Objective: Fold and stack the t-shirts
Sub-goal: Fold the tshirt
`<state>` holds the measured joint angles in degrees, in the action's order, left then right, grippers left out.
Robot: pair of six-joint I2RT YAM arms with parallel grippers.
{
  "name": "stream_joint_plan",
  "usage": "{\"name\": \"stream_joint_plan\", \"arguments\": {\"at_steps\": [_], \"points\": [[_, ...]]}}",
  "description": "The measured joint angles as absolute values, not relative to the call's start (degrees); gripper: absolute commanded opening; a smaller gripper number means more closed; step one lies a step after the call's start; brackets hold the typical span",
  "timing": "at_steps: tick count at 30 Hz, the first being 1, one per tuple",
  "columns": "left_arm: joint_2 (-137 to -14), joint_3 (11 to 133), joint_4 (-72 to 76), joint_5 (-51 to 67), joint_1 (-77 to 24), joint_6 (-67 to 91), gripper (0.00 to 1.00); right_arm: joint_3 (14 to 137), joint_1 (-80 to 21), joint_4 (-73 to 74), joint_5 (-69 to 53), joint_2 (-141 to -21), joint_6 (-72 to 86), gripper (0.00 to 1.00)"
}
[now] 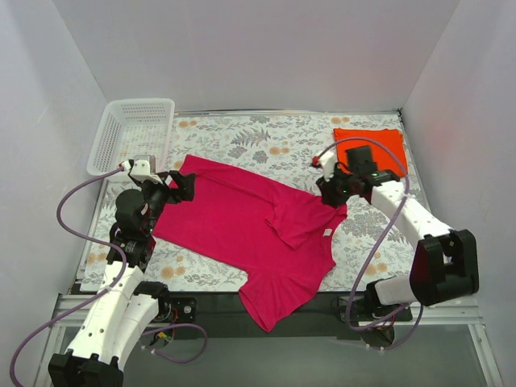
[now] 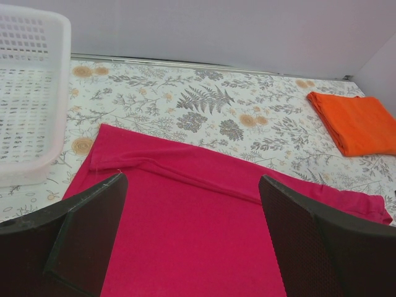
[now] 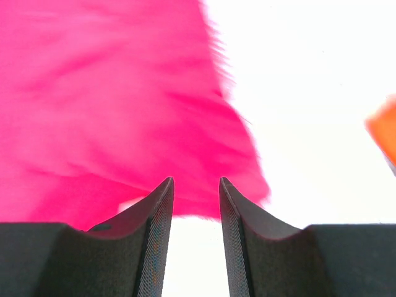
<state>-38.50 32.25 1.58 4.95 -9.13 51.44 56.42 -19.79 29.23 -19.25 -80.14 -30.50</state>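
While the magenta shirt [image 1: 234, 222] lies creased, the orange shirt [image 1: 375, 145] is rectangular.

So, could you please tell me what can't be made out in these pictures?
Right wrist view: the pink t-shirt is blurred, glare whitens the table so its pattern is lost, and the frame edge cuts off the orange t-shirt.
Top view: the right arm covers part of the orange t-shirt.
Left wrist view: the left hand blocks the pink t-shirt's near part; the frame edge cuts off the basket.
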Motion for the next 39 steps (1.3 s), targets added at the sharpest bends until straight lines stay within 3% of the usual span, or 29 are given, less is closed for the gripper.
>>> {"name": "stream_joint_plan", "arguments": {"at_steps": [4, 10, 17, 24, 28, 32, 35, 39], "points": [[-38.4, 32.2, 1.7, 5.0, -9.2, 51.4, 0.81, 54.2, -7.5, 27.2, -19.5, -77.9, -29.2, 0.34], [-38.4, 32.2, 1.7, 5.0, -9.4, 51.4, 0.81, 53.8, 4.2, 26.8, -22.5, -86.5, -28.0, 0.33], [-38.4, 32.2, 1.7, 5.0, -9.5, 51.4, 0.81, 53.6, 5.9, 26.8, -25.1, -91.6, -25.6, 0.43], [-38.4, 32.2, 1.7, 5.0, -9.5, 51.4, 0.81, 53.6, 6.0, 26.8, -28.0, -95.2, -23.6, 0.43], [-38.4, 32.2, 1.7, 5.0, -9.5, 51.4, 0.81, 54.3, 6.0, 26.6, -30.0, -96.7, -22.5, 0.35], [-38.4, 32.2, 1.7, 5.0, -9.5, 51.4, 0.81, 54.6, 6.1, 26.6, -30.8, -97.8, -21.8, 0.12], [-38.4, 32.2, 1.7, 5.0, -9.5, 51.4, 0.81, 54.5, 7.0, 26.9, -30.8, -97.9, -21.8, 0.01], [-38.4, 32.2, 1.7, 5.0, -9.5, 51.4, 0.81, 54.5, 10.8, 27.1, -29.7, -97.7, -22.5, 0.01]]}}
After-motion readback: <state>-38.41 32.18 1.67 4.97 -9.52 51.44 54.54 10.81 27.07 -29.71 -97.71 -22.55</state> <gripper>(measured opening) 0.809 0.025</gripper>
